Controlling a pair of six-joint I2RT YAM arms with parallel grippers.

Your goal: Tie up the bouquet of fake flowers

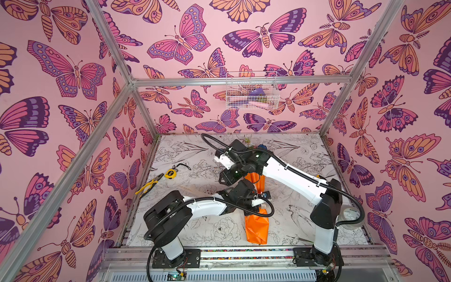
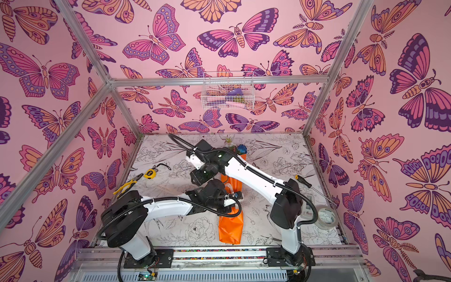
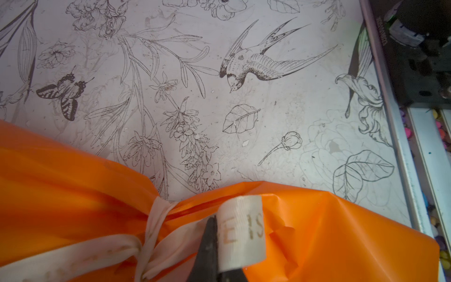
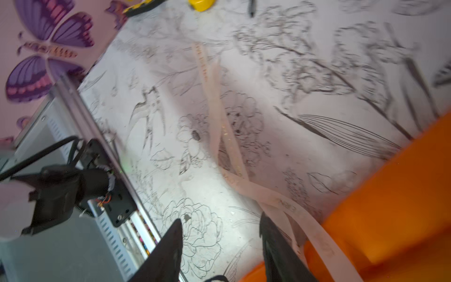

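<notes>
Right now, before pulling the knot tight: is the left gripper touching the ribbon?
Touching. The left wrist view shows the cream ribbon folded over the shut left gripper, pinched at its tip.

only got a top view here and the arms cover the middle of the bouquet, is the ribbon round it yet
observer: Yes. The left wrist view shows the cream ribbon wound around the pinched waist of the bouquet, over its orange wrapping.
operator: left gripper got hold of anything
observer: The left gripper is shut on a folded end of the ribbon, with printed letters showing.
operator: and the right
observer: In the right wrist view the right gripper is open with nothing between its jaws. A loose length of ribbon trails across the table past one finger.
</notes>
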